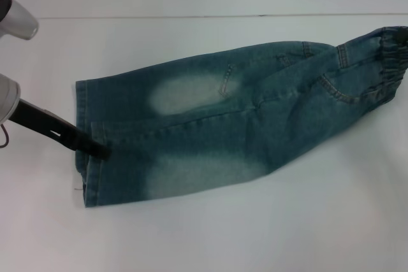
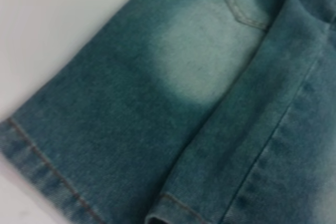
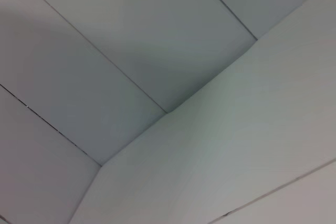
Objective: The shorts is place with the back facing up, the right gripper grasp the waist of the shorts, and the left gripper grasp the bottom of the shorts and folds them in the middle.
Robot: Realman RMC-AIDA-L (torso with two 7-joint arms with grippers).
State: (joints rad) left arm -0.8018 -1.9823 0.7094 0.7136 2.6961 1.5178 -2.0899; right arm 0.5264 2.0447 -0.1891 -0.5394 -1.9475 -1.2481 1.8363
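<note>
Reaching in from the robot's left, the left gripper [image 1: 101,151] is seen at the bottom of the shorts [image 1: 89,133]; whether its jaws are closed cannot be told. The shorts [image 1: 229,128] are spread across the white table [image 1: 255,234]. If only one layer is caught, the fold could be dragged crooked.

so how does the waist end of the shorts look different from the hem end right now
The waist is a puckered, gathered, darker band at the right of the head view; the hems are flat, straight and stitched, at the left. The left gripper reaches the hems, while the right gripper holds the waist; its fingertips just show at the right edge. Both ends are the same blue-green denim; the hems lie on the white table, while the waist is held up.
</note>
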